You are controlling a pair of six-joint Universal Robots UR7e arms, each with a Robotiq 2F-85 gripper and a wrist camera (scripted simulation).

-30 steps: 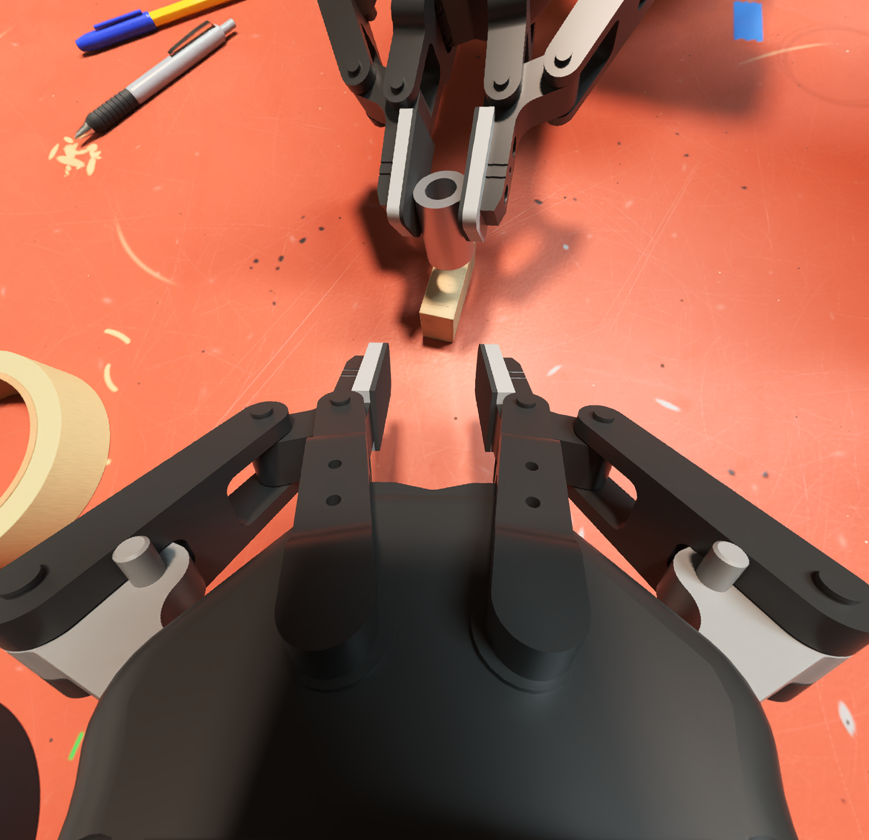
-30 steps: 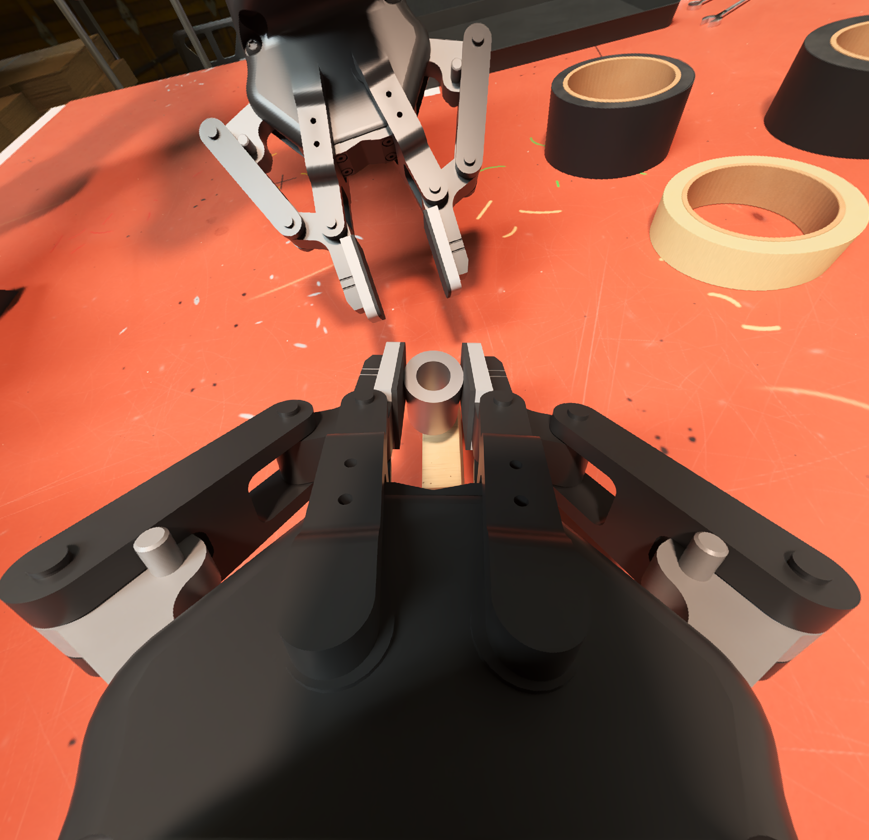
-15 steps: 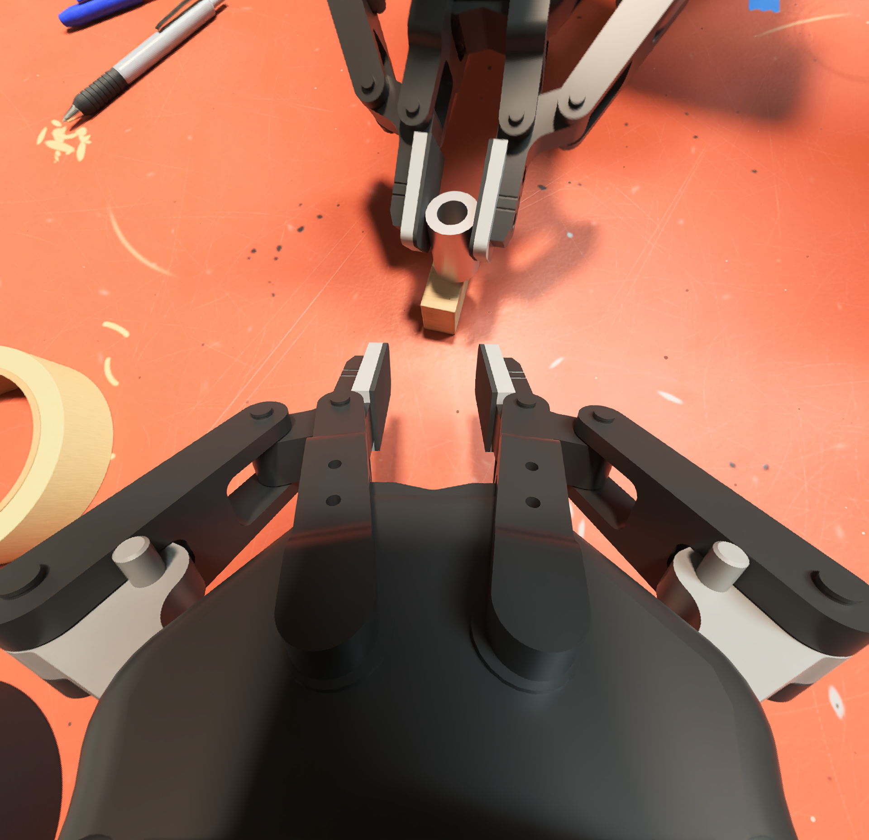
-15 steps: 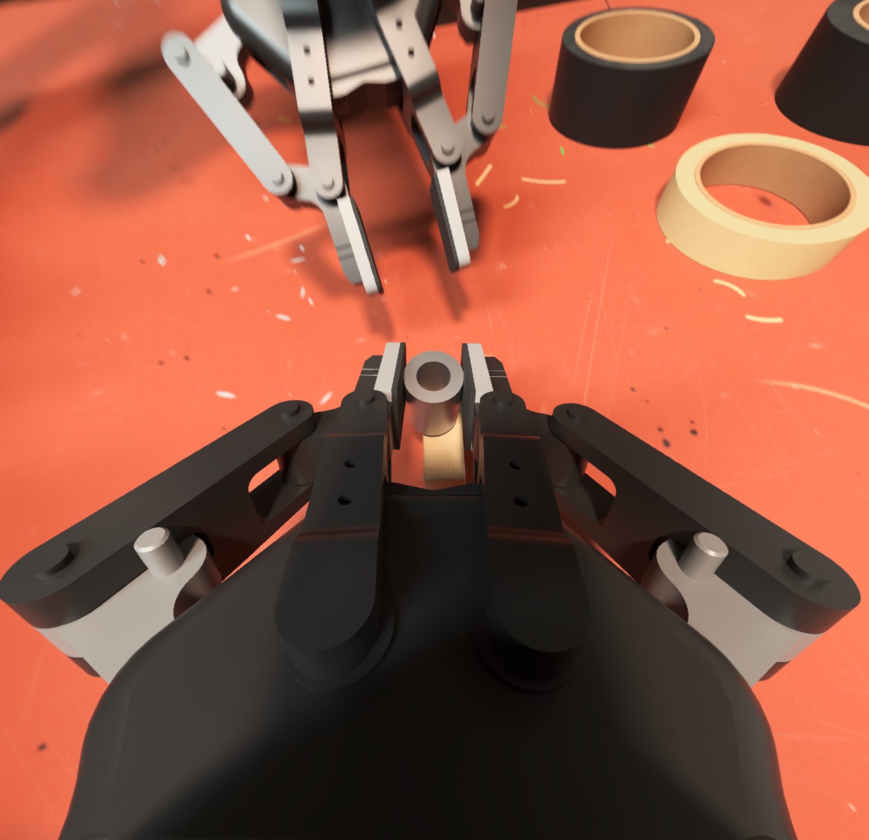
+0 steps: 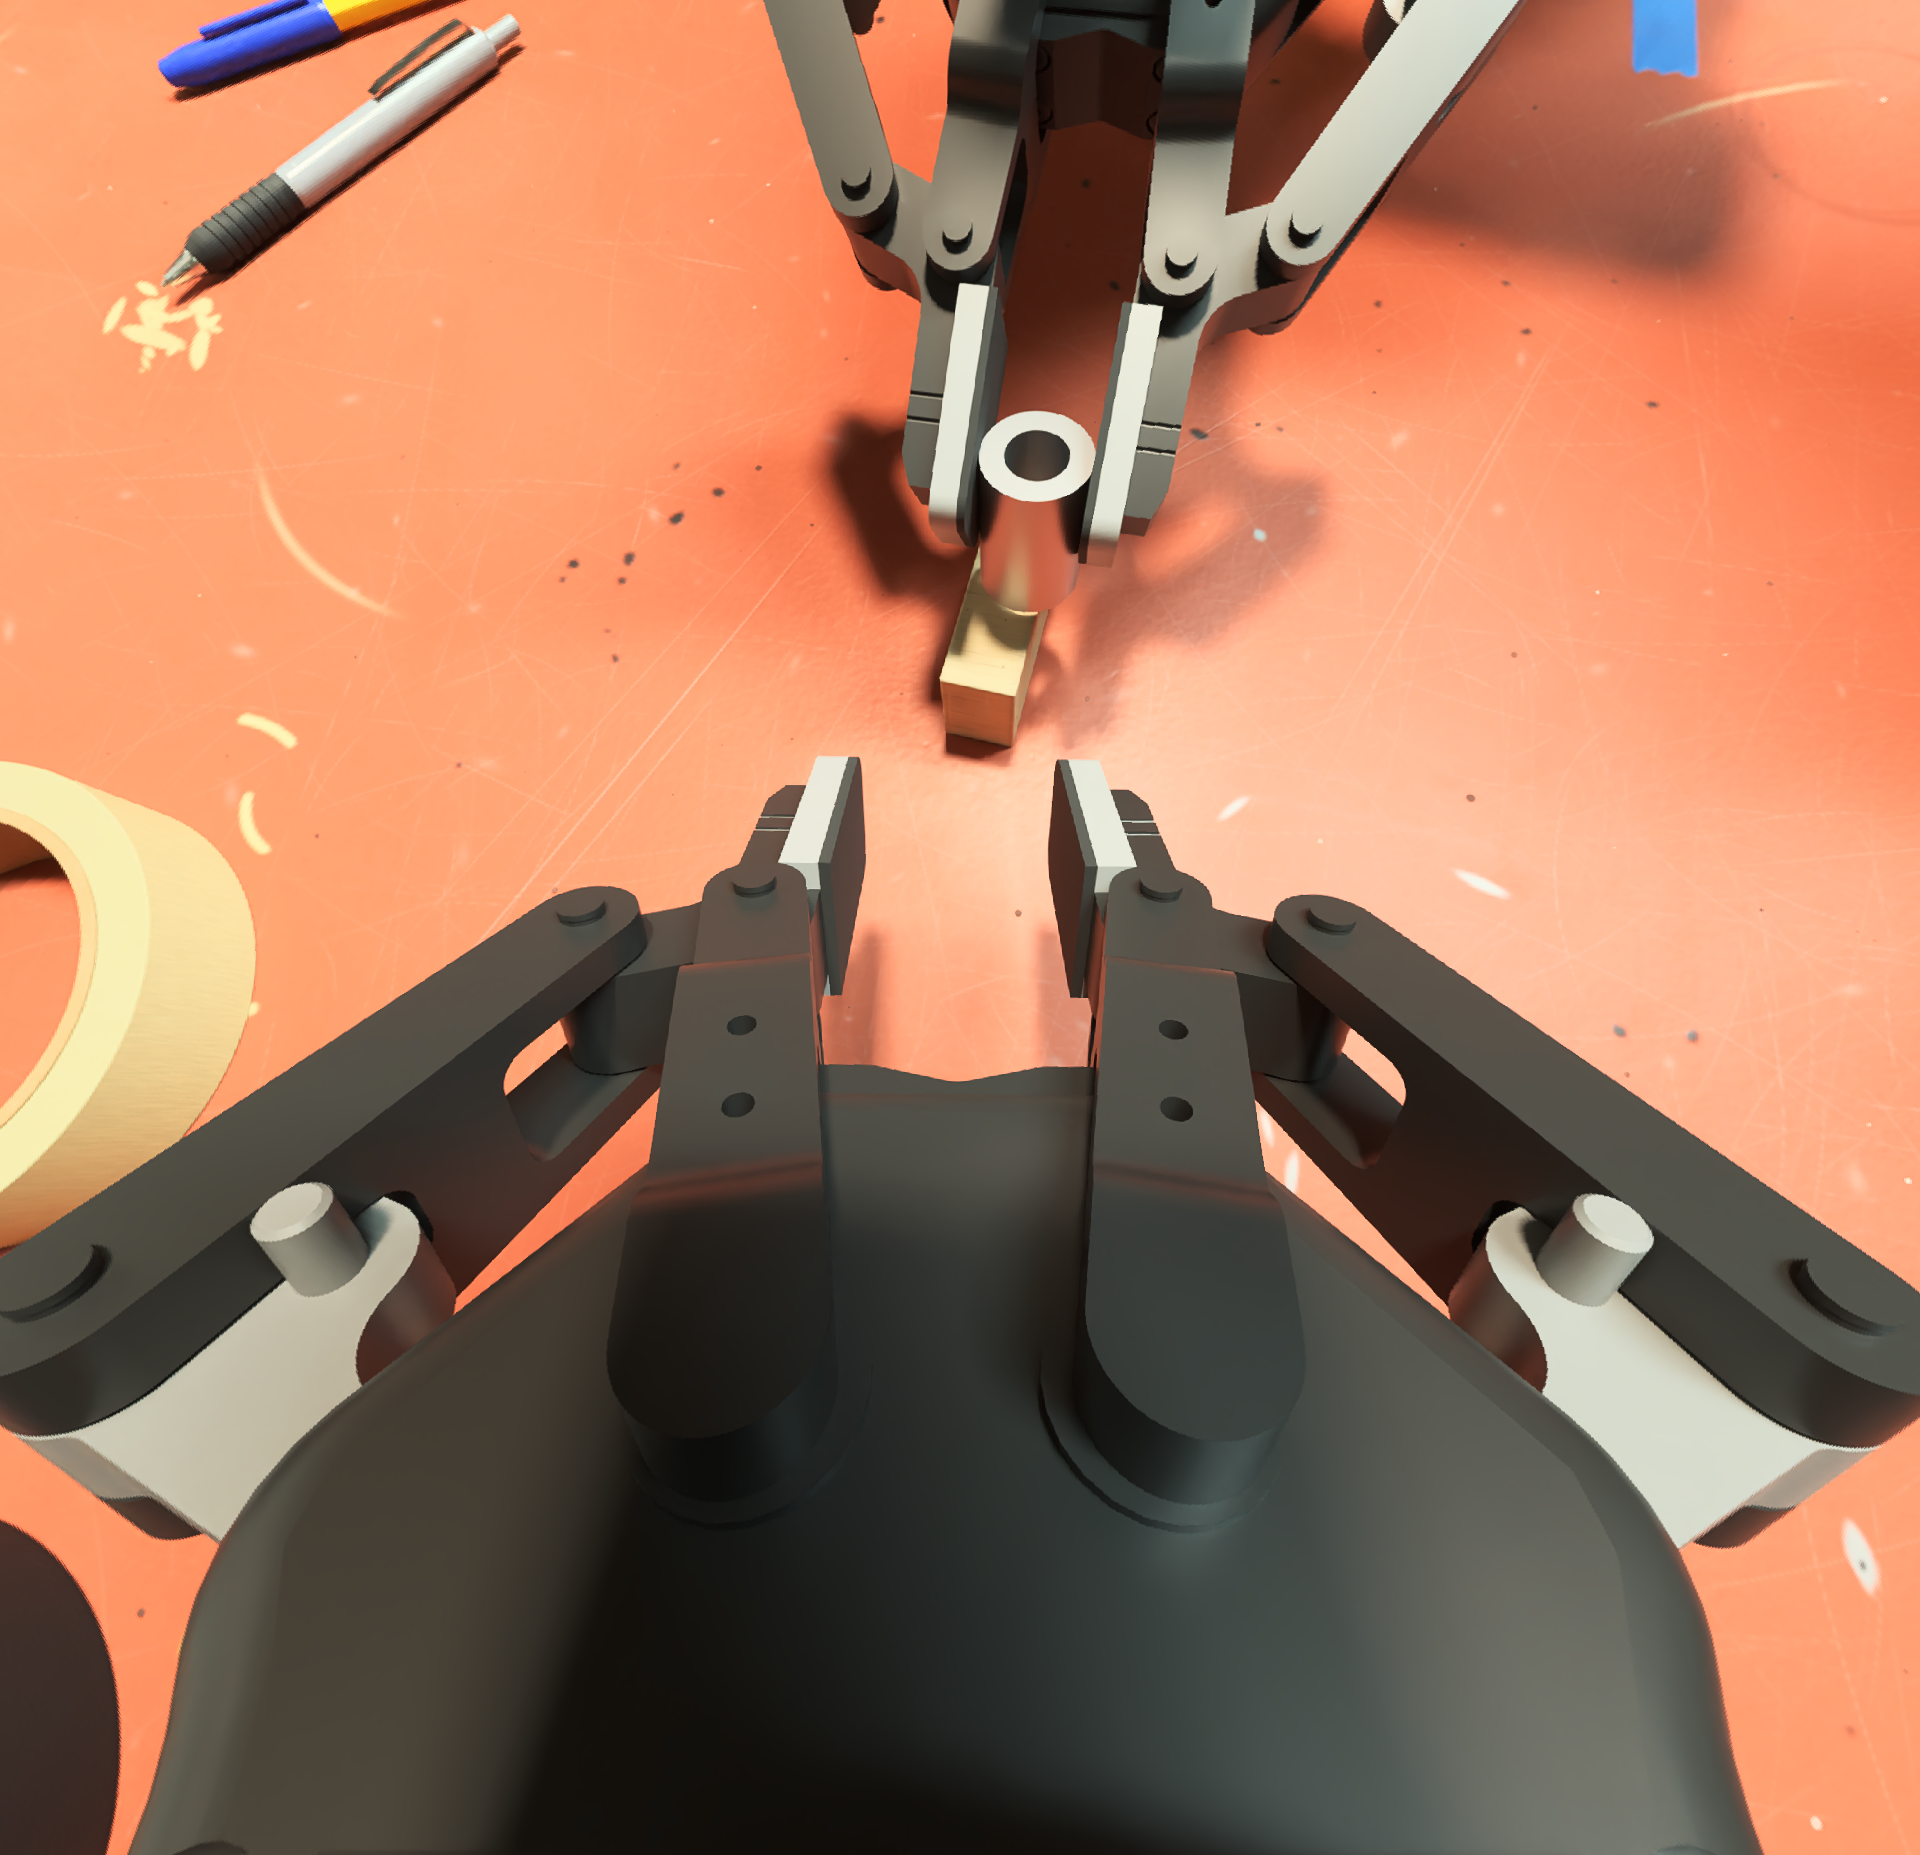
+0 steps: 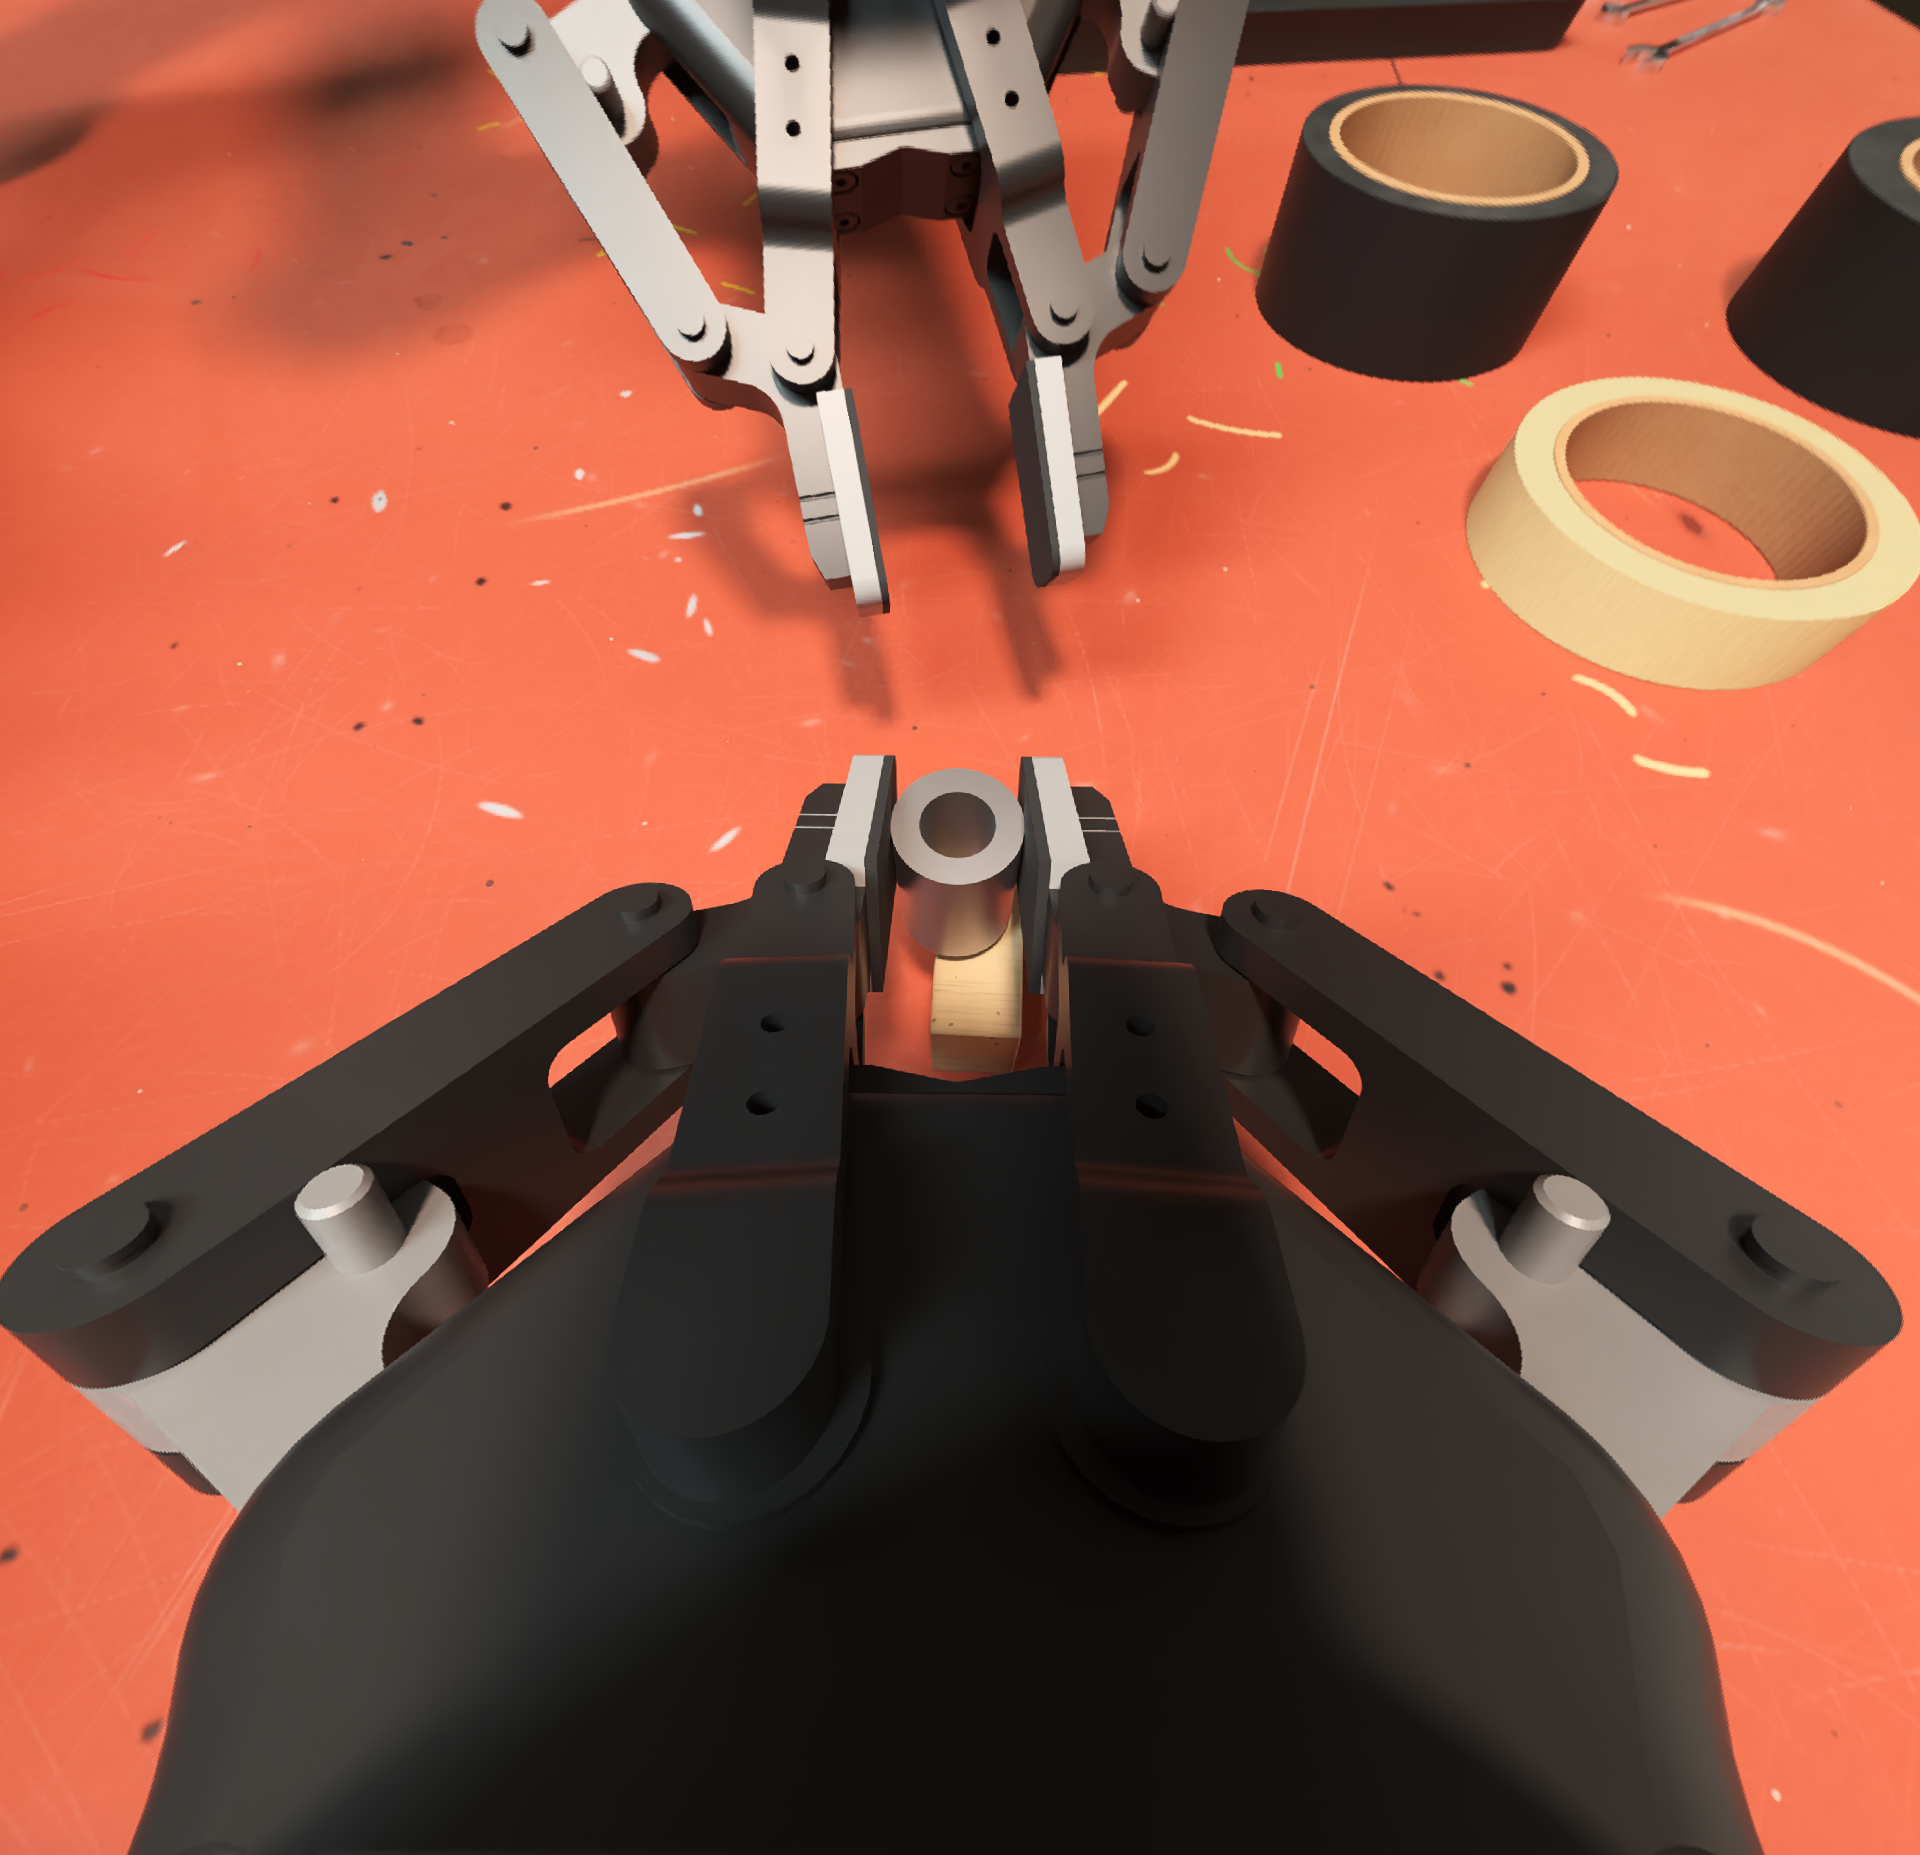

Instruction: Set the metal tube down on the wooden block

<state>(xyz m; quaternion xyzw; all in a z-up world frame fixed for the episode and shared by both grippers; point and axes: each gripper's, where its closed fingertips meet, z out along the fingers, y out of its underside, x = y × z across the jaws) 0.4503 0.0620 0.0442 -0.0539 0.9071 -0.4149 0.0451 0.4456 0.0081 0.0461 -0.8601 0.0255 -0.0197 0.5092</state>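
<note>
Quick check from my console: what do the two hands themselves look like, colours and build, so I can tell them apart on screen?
They match. The left hand and the right hand each have a rounded matte black body, dark linkage bars with round pivot pins, pale grey brackets with short silver pegs, and two slim fingers faced with flat light grey pads. No cables, sleeves or markings show.

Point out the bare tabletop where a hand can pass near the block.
Free: the strip between the wooden block and the open left gripper, and the stretch right of the block. Crowded: over the block, where the right gripper holds the metal tube.
</note>
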